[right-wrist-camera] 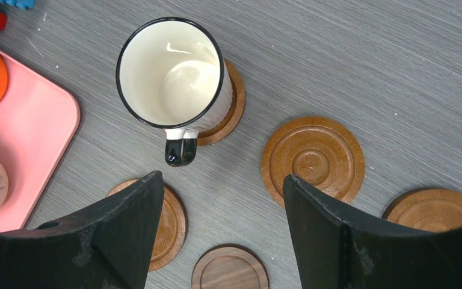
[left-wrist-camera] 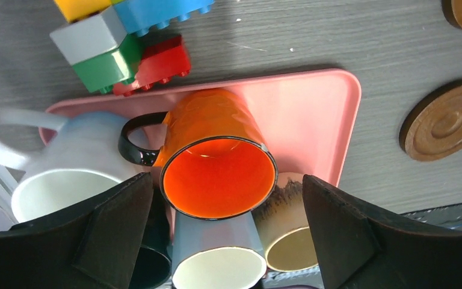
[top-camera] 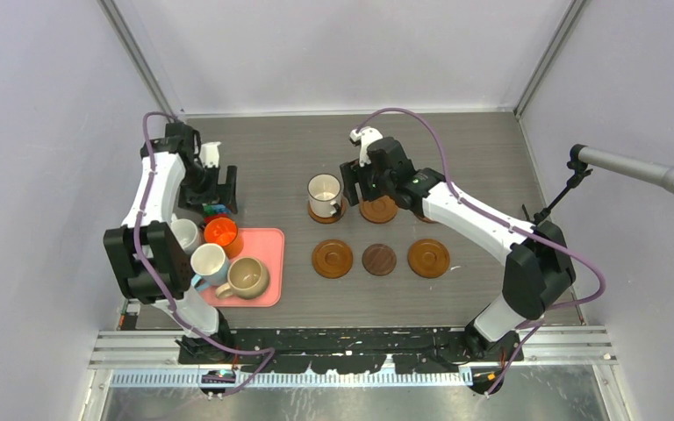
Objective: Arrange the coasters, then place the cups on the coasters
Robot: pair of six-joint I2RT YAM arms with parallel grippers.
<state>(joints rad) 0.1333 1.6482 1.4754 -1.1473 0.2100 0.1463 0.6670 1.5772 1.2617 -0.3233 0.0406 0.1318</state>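
A white cup stands on a coaster at the table's middle. Four more orange-brown coasters and a darker, smaller one lie around it. The near row holds two orange-brown coasters with the dark one between them. My right gripper hangs open and empty above the coasters, just right of the white cup. On the pink tray are an orange cup, a white cup, a light blue cup, a tan cup and a dark cup. My left gripper is open above the orange cup, holding nothing.
The pink tray sits at the near left. Colourful toy blocks lie just behind it, under the left gripper. A microphone on a stand reaches in from the right wall.
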